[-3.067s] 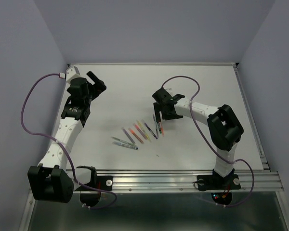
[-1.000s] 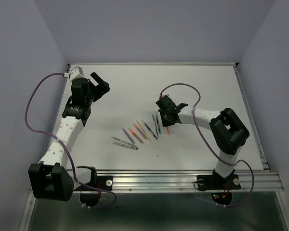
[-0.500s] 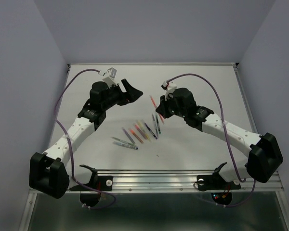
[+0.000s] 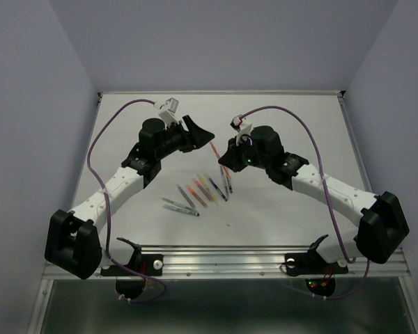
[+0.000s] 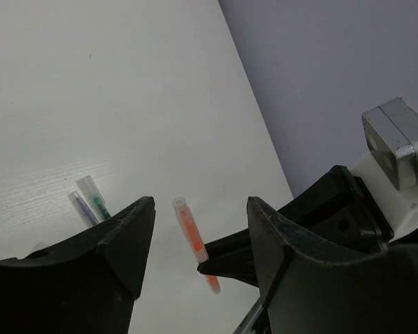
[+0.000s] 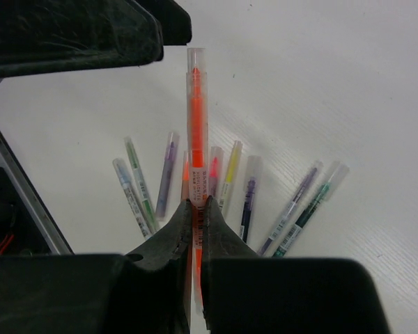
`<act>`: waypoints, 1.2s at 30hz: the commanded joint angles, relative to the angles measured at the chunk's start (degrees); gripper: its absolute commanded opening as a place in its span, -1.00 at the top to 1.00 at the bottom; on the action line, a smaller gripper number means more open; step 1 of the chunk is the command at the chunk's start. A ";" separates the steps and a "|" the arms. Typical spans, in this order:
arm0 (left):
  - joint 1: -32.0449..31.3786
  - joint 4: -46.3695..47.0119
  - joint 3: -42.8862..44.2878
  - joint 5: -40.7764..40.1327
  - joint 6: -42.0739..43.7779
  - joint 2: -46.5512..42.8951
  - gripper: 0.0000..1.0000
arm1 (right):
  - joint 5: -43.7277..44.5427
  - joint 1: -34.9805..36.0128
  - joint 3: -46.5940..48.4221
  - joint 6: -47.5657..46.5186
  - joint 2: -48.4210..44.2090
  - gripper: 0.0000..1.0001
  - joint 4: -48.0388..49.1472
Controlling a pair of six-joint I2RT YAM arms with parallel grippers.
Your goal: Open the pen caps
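Observation:
My right gripper (image 6: 196, 205) is shut on an orange pen (image 6: 197, 118) and holds it in the air above the table, its clear cap (image 6: 196, 66) pointing away from the fingers. From above, the pen (image 4: 217, 150) bridges my right gripper (image 4: 226, 158) and my left gripper (image 4: 202, 133). In the left wrist view the capped end (image 5: 181, 209) of the pen (image 5: 193, 240) sits between the jaws of my left gripper (image 5: 202, 205). That gripper is open, with a gap on each side of the cap. Several other pens (image 4: 198, 191) lie fanned out on the table below.
The fanned pens (image 6: 230, 170) lie right under the held one; two more (image 5: 90, 198) show past the left fingers. Purple cables (image 4: 104, 132) loop above both arms. A tiny speck (image 4: 228, 224) lies near the front. A metal rail (image 4: 265, 257) runs along the near edge.
Both arms swung in to the middle of the table. The right gripper lifted the orange pen off the row, and the left jaws narrowed around its capped end.

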 commanded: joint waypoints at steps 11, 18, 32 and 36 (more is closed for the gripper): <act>-1.55 3.27 1.30 0.18 -0.35 0.90 0.11 | -2.59 0.55 5.81 1.55 1.17 0.99 5.37; -1.73 3.26 1.39 -0.53 -0.79 1.08 0.72 | -2.76 0.55 6.08 1.20 1.53 0.99 5.28; -1.99 3.62 0.42 -2.63 -3.96 -0.42 1.00 | -1.18 0.55 8.54 -1.09 5.74 0.50 5.28; -2.08 3.70 0.33 -3.60 -4.57 -0.77 1.00 | -2.23 0.55 9.33 -1.26 6.80 0.60 5.29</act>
